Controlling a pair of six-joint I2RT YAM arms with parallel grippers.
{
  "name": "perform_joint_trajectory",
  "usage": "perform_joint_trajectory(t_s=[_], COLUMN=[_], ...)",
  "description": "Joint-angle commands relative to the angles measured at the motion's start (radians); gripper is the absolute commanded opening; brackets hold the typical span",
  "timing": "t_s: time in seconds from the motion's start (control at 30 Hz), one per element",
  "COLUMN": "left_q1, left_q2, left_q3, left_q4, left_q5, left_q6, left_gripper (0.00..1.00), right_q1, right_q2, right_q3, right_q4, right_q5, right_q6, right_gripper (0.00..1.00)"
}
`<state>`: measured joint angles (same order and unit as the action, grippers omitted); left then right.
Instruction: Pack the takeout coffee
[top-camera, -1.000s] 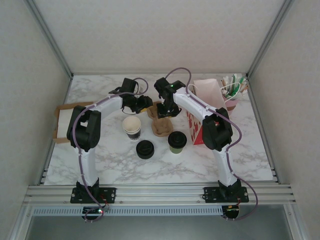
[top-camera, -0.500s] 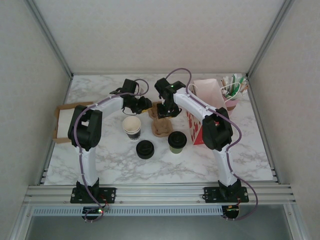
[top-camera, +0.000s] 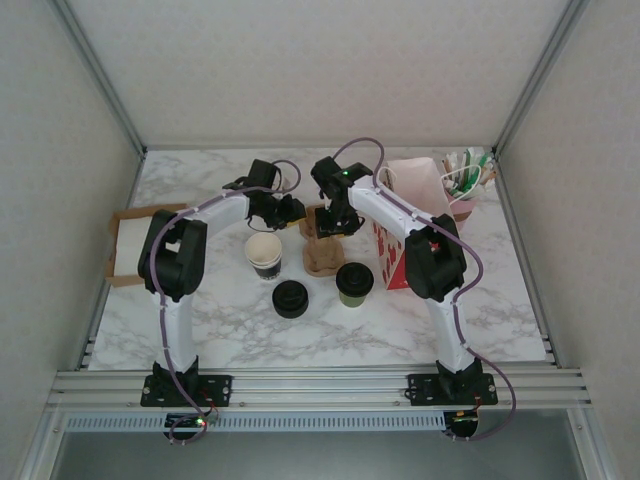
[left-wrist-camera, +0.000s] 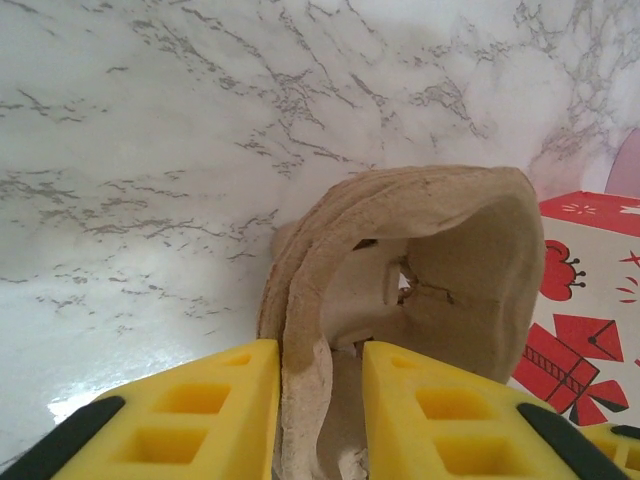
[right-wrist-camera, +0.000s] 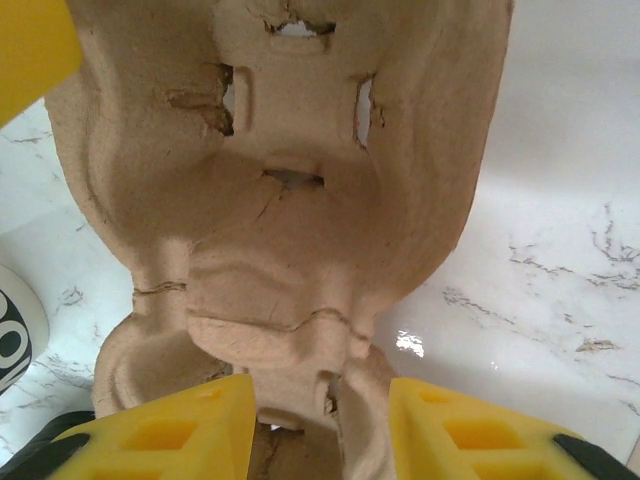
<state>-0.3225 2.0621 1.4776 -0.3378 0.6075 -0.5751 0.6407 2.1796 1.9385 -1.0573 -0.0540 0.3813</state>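
Takeout coffee (top-camera: 354, 281), olive-green wall under a round black lid, upright on the marble surface (top-camera: 200, 320) near the middle, free of both arms. Just left of it and apart, loose black lid (top-camera: 290, 298), flat on the marble. Farther back and left of that, lidless cup (top-camera: 264, 252) with cream inside, also upright. Just right of the coffee, red-and-white box (top-camera: 388, 258); touching or not, cannot tell. Beyond the coffee, brown pulp cup carrier (top-camera: 322, 254), its near part low by the surface and its far part raised between the two arms. Left end effector (top-camera: 291, 212) at the carrier's far left edge: from the left wrist, yellow fingers (left-wrist-camera: 200, 410) set narrow, with the carrier's thin wall not yet clamped between them and one moulded cup well curling up and away toward the box. Right end effector (top-camera: 335, 224) at the carrier's far right side: from the right wrist, yellow fingers (right-wrist-camera: 190, 430) likewise narrow, pinching a ridge of pulp at the carrier's edge, with moulded wells, torn slots and a central crack facing the camera. In that same view, one yellow finger of the left end effector at the top left corner, against the carrier, and a sliver of the lidless cup at the left edge. Far right on the surface, pink bag (top-camera: 415, 180) behind the box. At the left edge, flat brown-and-white packaging (top-camera: 125, 245), well apart from the cups.
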Motion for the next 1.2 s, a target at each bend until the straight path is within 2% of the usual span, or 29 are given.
perform_joint_trajectory(t_s=[0.0, 0.7, 1.17], left_q1=[-0.013, -0.024, -0.02], left_q2=[0.031, -0.014, -0.145], left_q3=[0.02, -0.014, -0.124], left_q4=[-0.024, 0.05, 0.163], left_q5=[-0.022, -0.018, -0.02], left_q6=[0.009, -0.059, -0.169], left_gripper=[0.26, 0.0, 0.0], right_q1=[-0.008, -0.01, -0.015], right_q2=[-0.007, -0.021, -0.04], right_q3=[-0.001, -0.006, 0.002], right_q4=[0.001, 0.0, 0.011], right_q5=[-0.009, -0.009, -0.019], right_q6=[0.01, 0.011, 0.016], right_gripper=[0.4, 0.4, 0.41])
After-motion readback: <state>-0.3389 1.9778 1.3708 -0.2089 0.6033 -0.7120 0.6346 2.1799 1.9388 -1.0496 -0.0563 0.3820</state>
